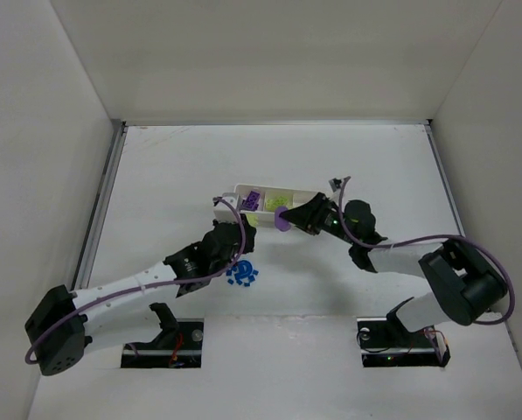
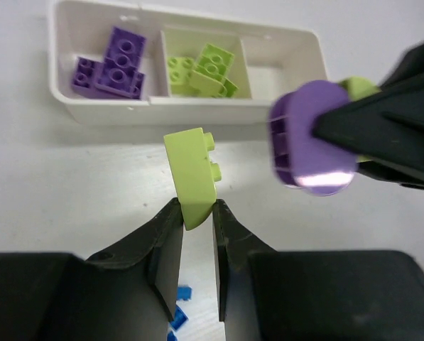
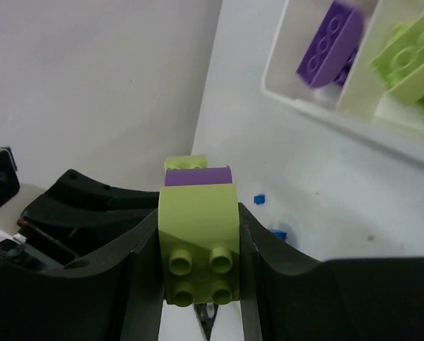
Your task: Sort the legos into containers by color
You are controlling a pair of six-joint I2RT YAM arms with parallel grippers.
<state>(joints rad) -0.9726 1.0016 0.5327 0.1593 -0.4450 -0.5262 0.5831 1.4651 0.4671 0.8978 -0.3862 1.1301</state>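
My left gripper [image 2: 197, 213] is shut on the end of a yellow-green brick [image 2: 192, 174], held just in front of the white tray [image 2: 290, 42]. My right gripper [image 3: 199, 213] is shut on a yellow-green brick [image 3: 199, 249] with a purple brick [image 3: 197, 175] stuck to it; this pair [image 2: 311, 138] hangs close to the right of the left gripper's brick. In the top view the two grippers meet near the tray's front edge: left gripper [image 1: 246, 226], right gripper [image 1: 295, 217]. Purple bricks [image 2: 112, 67] fill the tray's left compartment and yellow-green ones [image 2: 204, 71] the middle. The right compartment [image 2: 283, 71] holds no bricks.
Several tiny blue pieces [image 1: 241, 274] lie on the table in front of the tray, under the left arm; they also show in the left wrist view [image 2: 180, 305] and the right wrist view [image 3: 279, 233]. White walls enclose the table on three sides.
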